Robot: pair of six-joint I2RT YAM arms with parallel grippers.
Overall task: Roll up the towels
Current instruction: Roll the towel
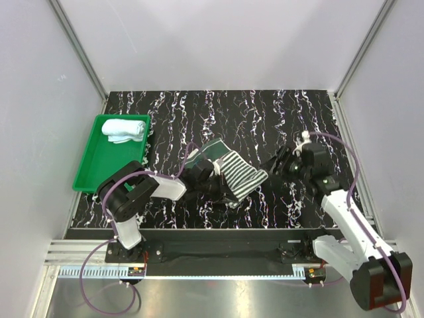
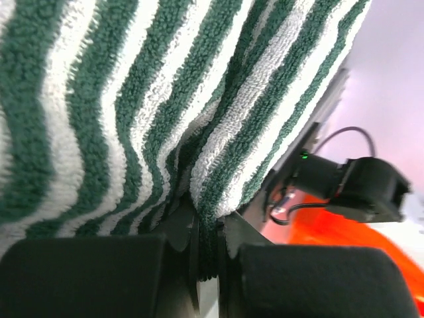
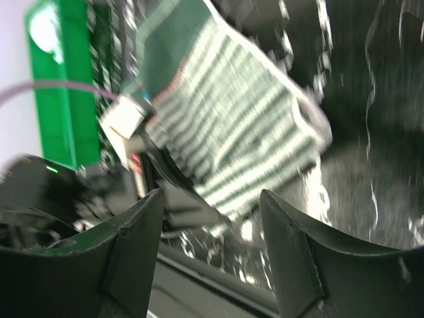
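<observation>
The left gripper (image 1: 201, 180) has its jaws clamped on a fold of the striped towel (image 1: 240, 173), as the left wrist view shows close up. The towel sits mid-desk (image 1: 278, 119), bunched and partly lifted, not yet a roll. Just right of it, the right gripper (image 1: 283, 161) has its jaws apart and empty. To roll well, I judge the left should pin the edge firmly while the right turns the free end evenly. Farther left, the white towel (image 1: 124, 130) lies rolled in the tray (image 1: 99, 165).
</observation>
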